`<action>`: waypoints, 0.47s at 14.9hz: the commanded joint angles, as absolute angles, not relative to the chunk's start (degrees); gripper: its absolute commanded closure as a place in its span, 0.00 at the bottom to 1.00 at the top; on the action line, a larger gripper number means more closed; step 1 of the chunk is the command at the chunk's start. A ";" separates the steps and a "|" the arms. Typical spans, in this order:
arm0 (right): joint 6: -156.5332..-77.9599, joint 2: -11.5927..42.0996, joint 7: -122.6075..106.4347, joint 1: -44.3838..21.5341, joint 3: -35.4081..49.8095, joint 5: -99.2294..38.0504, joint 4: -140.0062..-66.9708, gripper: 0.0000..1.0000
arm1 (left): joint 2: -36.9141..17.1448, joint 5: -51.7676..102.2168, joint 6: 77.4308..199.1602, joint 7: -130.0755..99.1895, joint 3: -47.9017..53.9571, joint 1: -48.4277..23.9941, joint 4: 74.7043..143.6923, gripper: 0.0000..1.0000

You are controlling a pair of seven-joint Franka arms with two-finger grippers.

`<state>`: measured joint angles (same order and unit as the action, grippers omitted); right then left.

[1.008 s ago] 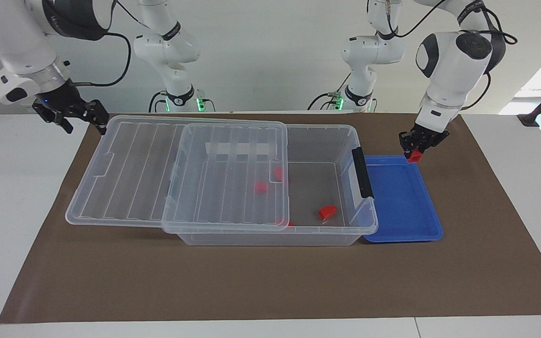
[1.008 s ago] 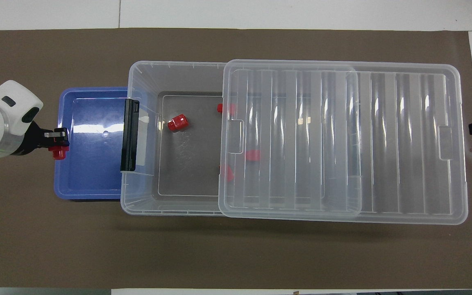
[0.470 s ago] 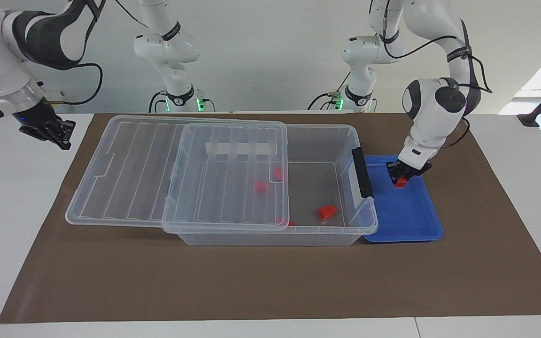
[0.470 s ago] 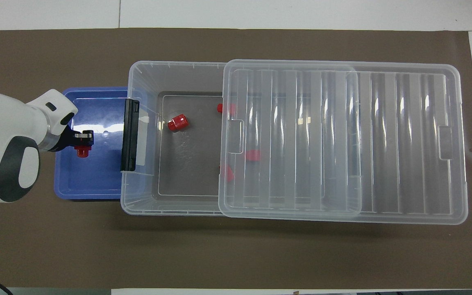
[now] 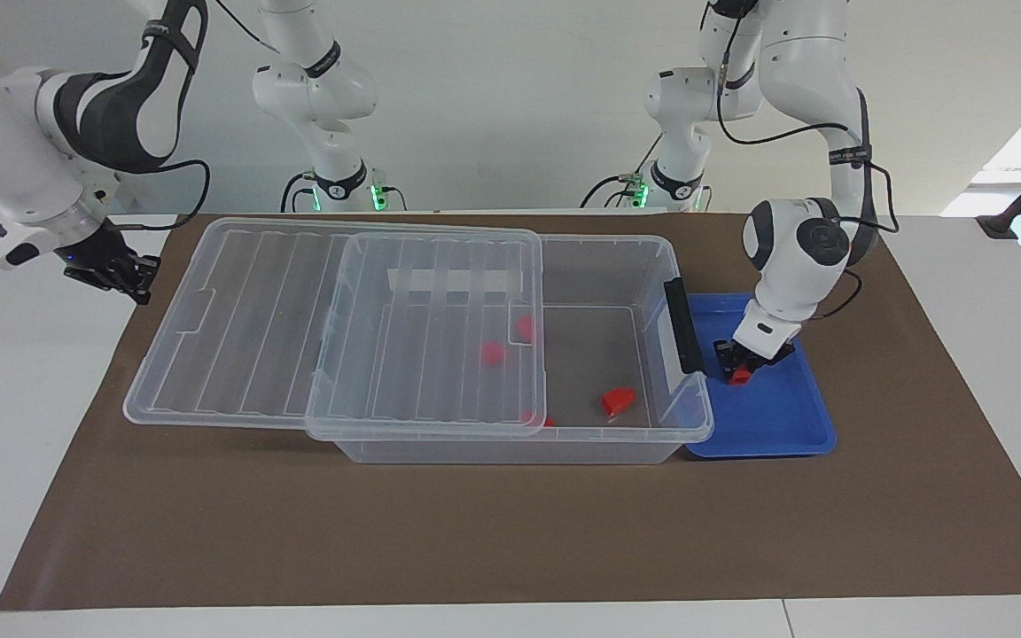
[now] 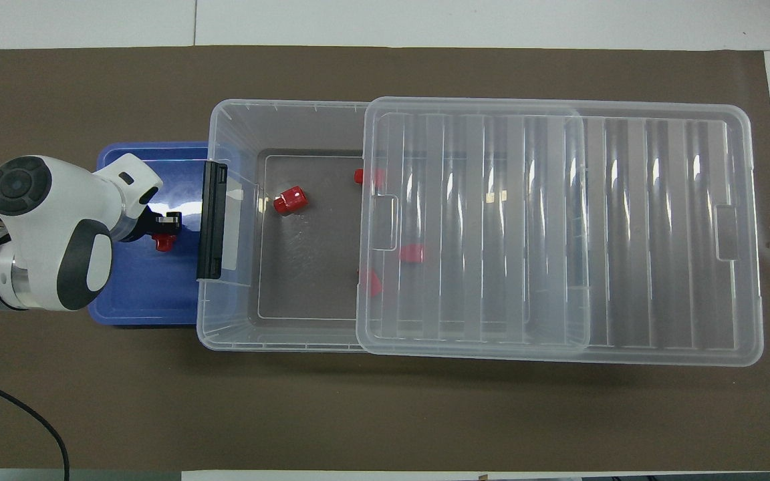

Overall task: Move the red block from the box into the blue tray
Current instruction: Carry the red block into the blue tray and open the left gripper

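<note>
Two arms work at the surface (image 5: 510, 540), which is covered by a brown mat (image 6: 158, 414). The left end effector (image 5: 744, 361) (image 6: 168, 230) is low inside the blue tray (image 5: 785, 425) (image 6: 124, 304), clenched on the red block (image 5: 741, 376) (image 6: 163, 243), which hangs from its fingertips just over the tray floor; whether the block already touches the floor cannot be told. It sits in the part of the tray beside the box, close to the black latch handle (image 5: 684, 326) (image 6: 212, 220).

The blue tray lies at the left arm's end of the surface, tucked against the end of the box (image 5: 617, 443) (image 6: 231, 321). The box is a large clear bin with its ribbed lid (image 5: 253, 328) (image 6: 625, 227) slid toward the right arm's end, so that the end by the tray stands open. Inside the open part lies one more red piece (image 5: 618, 400) (image 6: 290, 200) on the floor of the bin, farther from the robots than the held block. Three other red pieces show through or at the edge of the lid: one (image 6: 366, 176) far from the robots, and two (image 6: 412, 252) (image 6: 371, 283) nearer to them.

The right end effector (image 5: 125, 273) is clenched on nothing and is in the air by the mat's edge at the right arm's end, apart from the lid; that arm is moving down.
</note>
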<state>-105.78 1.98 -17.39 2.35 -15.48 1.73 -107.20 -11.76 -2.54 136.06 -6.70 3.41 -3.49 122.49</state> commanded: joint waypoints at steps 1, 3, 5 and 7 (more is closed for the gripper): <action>-107.93 0.70 -16.09 2.11 -14.77 2.20 -109.77 1.00 | -11.34 -1.76 135.53 -5.97 3.34 -3.52 123.05 0.00; -108.46 0.70 -15.56 2.02 -13.72 2.11 -110.21 1.00 | -9.15 -1.76 132.21 -6.15 3.34 -3.51 122.00 0.00; -108.46 0.62 -14.68 2.02 -12.84 1.93 -110.30 1.00 | -6.08 -1.76 127.56 -6.41 3.43 -3.52 120.07 0.00; -108.54 0.70 -13.45 2.02 -11.87 1.67 -110.30 1.00 | -3.44 -1.76 120.18 -6.33 3.43 -3.51 116.04 0.00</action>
